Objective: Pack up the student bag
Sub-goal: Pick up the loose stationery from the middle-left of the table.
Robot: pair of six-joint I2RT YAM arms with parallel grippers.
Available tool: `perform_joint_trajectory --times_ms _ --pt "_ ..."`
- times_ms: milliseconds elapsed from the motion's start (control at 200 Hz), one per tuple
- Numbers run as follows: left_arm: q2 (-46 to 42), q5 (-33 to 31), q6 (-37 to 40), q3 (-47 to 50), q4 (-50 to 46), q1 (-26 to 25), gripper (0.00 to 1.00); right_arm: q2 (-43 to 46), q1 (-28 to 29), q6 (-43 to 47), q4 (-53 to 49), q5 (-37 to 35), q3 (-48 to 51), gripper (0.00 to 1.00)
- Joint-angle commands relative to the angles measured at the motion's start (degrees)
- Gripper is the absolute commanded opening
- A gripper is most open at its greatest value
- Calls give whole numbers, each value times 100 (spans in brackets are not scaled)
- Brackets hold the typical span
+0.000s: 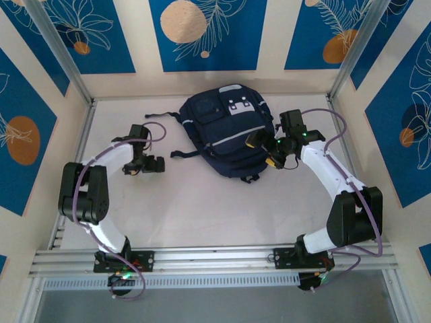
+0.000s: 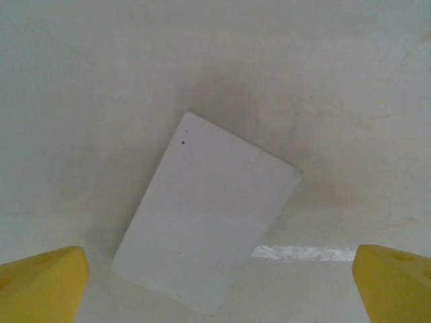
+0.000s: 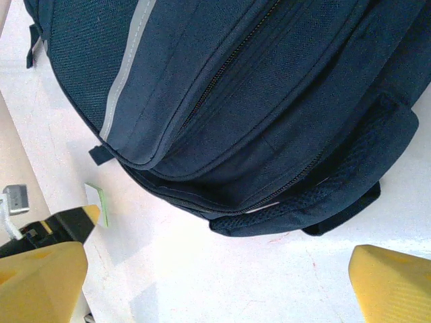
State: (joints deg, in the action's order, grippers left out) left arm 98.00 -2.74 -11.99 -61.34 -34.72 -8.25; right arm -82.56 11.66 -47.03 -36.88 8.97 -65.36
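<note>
Well, the student bag point(image 1: 229, 134) lay flat on the white worktop point(image 1: 202, 215), towards the middle of its far edge, zips shut along the side I could see. The right fingers point(image 1: 264, 152) hung spread apart and empty at the bag's near right side. A small green-edged slip point(image 3: 98, 202) lay on the worktop just beside the bag. Off to the left, clear of the bag, the left fingers point(image 1: 156, 163) stood wide open above a flat white card point(image 2: 209, 235).

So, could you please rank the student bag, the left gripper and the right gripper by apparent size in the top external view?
1. student bag, by far the largest.
2. left gripper and right gripper: they look about alike, so I won't rank them.
</note>
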Motion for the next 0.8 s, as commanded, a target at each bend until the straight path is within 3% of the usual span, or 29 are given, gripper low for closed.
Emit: perform_joint_trajectory --times_ms 0,355,475,625,795 --pt "202 221 255 22 -53 78 98 102 17 -113 -2 -34 31 99" --pt "672 292 483 -137 -413 57 85 178 -29 -71 -56 -121 67 100" --pt "686 252 487 -126 -510 0 74 188 -60 -83 -34 -123 111 100" --pt "755 203 474 -130 -548 -24 49 180 -70 -99 19 -63 138 100" --pt "582 450 499 -335 -636 -204 43 128 -38 -3 151 134 85 100"
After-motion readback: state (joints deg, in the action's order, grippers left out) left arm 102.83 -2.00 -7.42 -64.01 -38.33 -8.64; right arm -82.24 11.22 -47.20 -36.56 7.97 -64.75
